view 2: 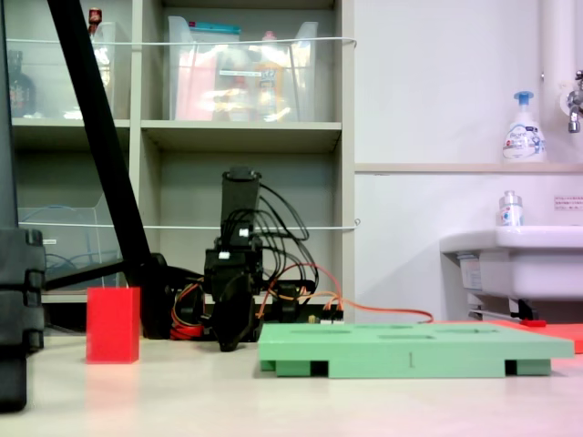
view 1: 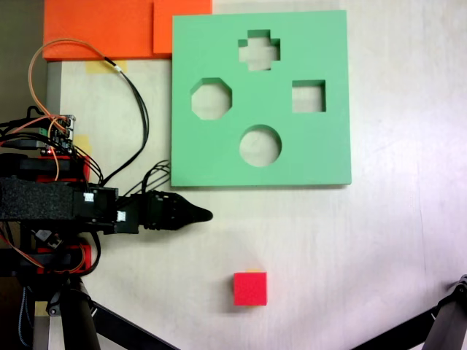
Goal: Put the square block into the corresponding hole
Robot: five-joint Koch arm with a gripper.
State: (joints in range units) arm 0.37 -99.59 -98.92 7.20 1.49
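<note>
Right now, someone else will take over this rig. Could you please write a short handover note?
Gripper: holds nothing; open or shut cannot be told.
Red square block: on the table, below the green foam board in the top-down fixed view, apart from the gripper.
Square hole: on the board's right side, empty.
Done: nothing yet.
Left: grasp the block, carry it, set it into the hole.

Even, bright, diffuse lighting is recorded in both fixed views. The pale worktop [view 1: 379,255] appears slightly washed out to the right of the pincer [view 1: 206,215] in the top-down view. Soft, faint shadows are noted beneath the pincer. In the low view, mild softness is observed, and the pincer [view 2: 230,344] is rendered dark with little detail.
</note>
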